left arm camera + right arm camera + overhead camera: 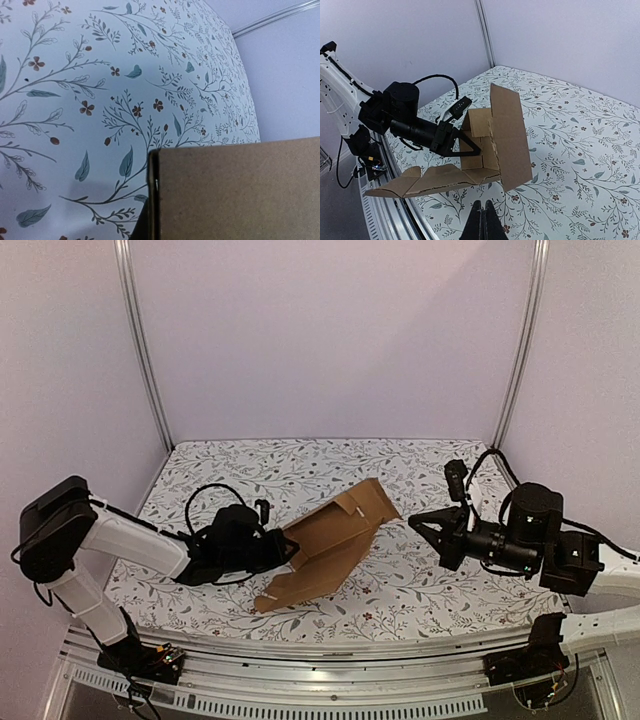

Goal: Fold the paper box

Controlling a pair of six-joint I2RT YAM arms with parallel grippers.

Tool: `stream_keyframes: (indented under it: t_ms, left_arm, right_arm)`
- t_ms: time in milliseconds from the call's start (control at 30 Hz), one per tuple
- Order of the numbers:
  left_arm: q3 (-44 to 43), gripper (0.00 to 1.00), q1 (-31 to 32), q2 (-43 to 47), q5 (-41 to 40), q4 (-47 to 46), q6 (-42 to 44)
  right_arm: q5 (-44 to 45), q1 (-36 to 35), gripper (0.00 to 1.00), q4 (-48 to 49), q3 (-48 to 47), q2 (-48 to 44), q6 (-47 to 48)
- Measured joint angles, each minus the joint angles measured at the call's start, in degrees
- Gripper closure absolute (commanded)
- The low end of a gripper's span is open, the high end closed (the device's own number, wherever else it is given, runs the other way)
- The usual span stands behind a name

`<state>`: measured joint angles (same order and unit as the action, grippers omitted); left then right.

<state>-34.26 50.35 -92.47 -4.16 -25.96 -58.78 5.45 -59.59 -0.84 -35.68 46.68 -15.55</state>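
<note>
The paper box (330, 545) is a brown die-cut cardboard sheet, partly folded, with panels standing up and a long flap trailing toward the near edge. My left gripper (292, 552) is shut on the box's left edge and holds it tilted above the table. In the left wrist view a brown panel (235, 192) fills the lower right, and one dark finger (152, 200) presses its edge. My right gripper (415, 521) is shut and empty, just right of the box's far corner. In the right wrist view its fingertips (482, 225) are pressed together below the box (507, 135).
The table (300, 465) has a white cloth with a floral print. Lilac walls and two metal posts (140, 340) enclose the back corners. A metal rail (330, 655) runs along the near edge.
</note>
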Motion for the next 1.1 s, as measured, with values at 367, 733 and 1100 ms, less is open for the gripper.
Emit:
stream_keyframes:
  t_ms: [367,733,1100]
  left_arm:
    - [0.9,1.00,-0.4,3.8,5.2,-6.4,-4.2]
    - [1.4,1.00,-0.4,4.8,6.4,-7.6,-4.5]
    - [2.5,1.00,-0.4,6.6,6.9,-8.1,-4.0]
  right_arm:
    - [-2.3,0.0,1.00,10.6,4.2,2.9,-1.9]
    - [-6.3,0.0,1.00,22.3,2.3,13.4,-2.8]
    - [-6.8,0.0,1.00,26.5,-1.4,16.9,-2.3]
